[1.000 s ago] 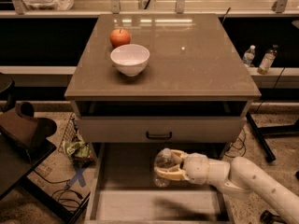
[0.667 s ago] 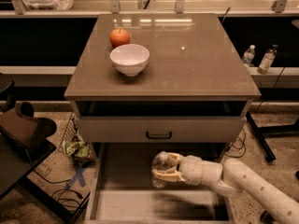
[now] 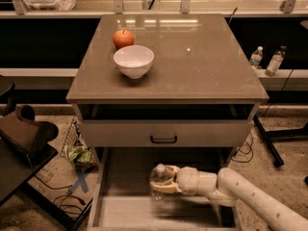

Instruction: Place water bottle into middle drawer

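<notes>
The water bottle (image 3: 159,174), clear plastic and standing upright, is held in my gripper (image 3: 162,184). The gripper's pale fingers (image 3: 166,188) are shut around it. My white arm reaches in from the lower right. The bottle hangs over the open middle drawer (image 3: 99,194), a wide box with pale side walls and a lighter floor (image 3: 127,211), pulled out below the cabinet. The bottle sits a little above the floor, near the drawer's middle.
Above the open drawer is a grey drawer front with a black handle (image 3: 163,139). On the cabinet top stand a white bowl (image 3: 134,60) and a red apple (image 3: 123,38). Two small bottles (image 3: 256,57) stand at the right. A dark chair (image 3: 24,134) and green bag (image 3: 79,154) lie left.
My gripper has moved the bottle a little to the left and slightly lower over the open drawer. The grip is unchanged.
</notes>
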